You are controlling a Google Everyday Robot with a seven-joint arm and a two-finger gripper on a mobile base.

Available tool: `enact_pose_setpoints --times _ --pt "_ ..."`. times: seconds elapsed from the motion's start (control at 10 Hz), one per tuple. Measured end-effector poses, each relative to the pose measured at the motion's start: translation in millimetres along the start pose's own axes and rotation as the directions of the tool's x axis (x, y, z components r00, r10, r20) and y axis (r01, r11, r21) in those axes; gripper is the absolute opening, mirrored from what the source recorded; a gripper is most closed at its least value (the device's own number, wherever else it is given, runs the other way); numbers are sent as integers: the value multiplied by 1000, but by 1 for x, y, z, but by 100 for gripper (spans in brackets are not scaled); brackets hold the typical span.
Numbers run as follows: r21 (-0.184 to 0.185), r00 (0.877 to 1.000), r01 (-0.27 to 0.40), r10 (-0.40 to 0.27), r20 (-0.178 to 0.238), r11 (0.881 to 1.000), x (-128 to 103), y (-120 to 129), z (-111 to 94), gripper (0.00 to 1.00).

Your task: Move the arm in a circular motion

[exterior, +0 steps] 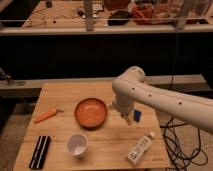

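- Cream-white, the arm [165,97] reaches in from 3 o'clock, its rounded elbow over the table's middle and its narrow end pointing down.
- The gripper [127,118] hangs just right of the orange bowl [91,112], above the wood, holding nothing I can see; how far apart its fingers are, I cannot tell for sure.
- Progress: one moment shows only a point on the circle, so I judge the sweep under way, with no saying how much is left.
- Wooden table [107,145]: a white cup [77,145] at 7 o'clock, a black bar [40,151] left of it, an orange carrot-like thing [45,115] at 9, a white bottle [139,148] at 5, something blue [136,115] behind the gripper.
- Black cables [180,142] trail at right; a dark gap and a cluttered bench [65,15] lie behind.
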Motion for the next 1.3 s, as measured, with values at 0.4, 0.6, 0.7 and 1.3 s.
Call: enact_pose_setpoints --times 0.4,0.6,0.7,1.3 --pt "6 997 73 -73 -19 997 23 -42 5 80" --pt "39 998 60 -59 -24 997 45 -46 2 80" --pt "52 999 39 -37 -30 998 57 -40 1 80" --pt "79 983 -166 171 -64 983 147 42 0 80"
